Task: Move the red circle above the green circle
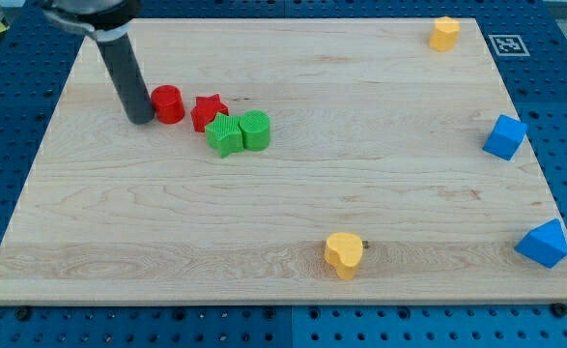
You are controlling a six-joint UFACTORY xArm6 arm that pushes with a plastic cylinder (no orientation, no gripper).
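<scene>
Red circle (168,103) sits on the wooden board (293,213) in its upper-left part, standing upright as a short cylinder. Just beside it, at its 3 o'clock, lies the red star (209,111), close to it but with a thin strip of wood showing between them. The green circle (255,130) stands at about 4 o'clock from the red circle, past the red star. It touches the green star (224,135), which lies at its 9 o'clock and presses up against the lower edge of the red star.

I have no hand to spread or pinch with, only a straight dark rod. My tip (139,120) rests on the board at the red circle's 8 o'clock, just beside that block; whether the two touch I cannot tell, since the rod's side and the block's edge meet in the view.

Well apart from this cluster, a yellow block (444,33) of unclear shape sits near the board's top edge, at about 2 o'clock from the green circle. A yellow heart (343,253) lies near the bottom edge at roughly 5 o'clock from the green circle. Two blue blocks stand along the right edge: the upper blue block (504,136) at 3 o'clock from the green circle, and the lower blue block (543,243) at about 4 o'clock, near the board's bottom-right corner.
</scene>
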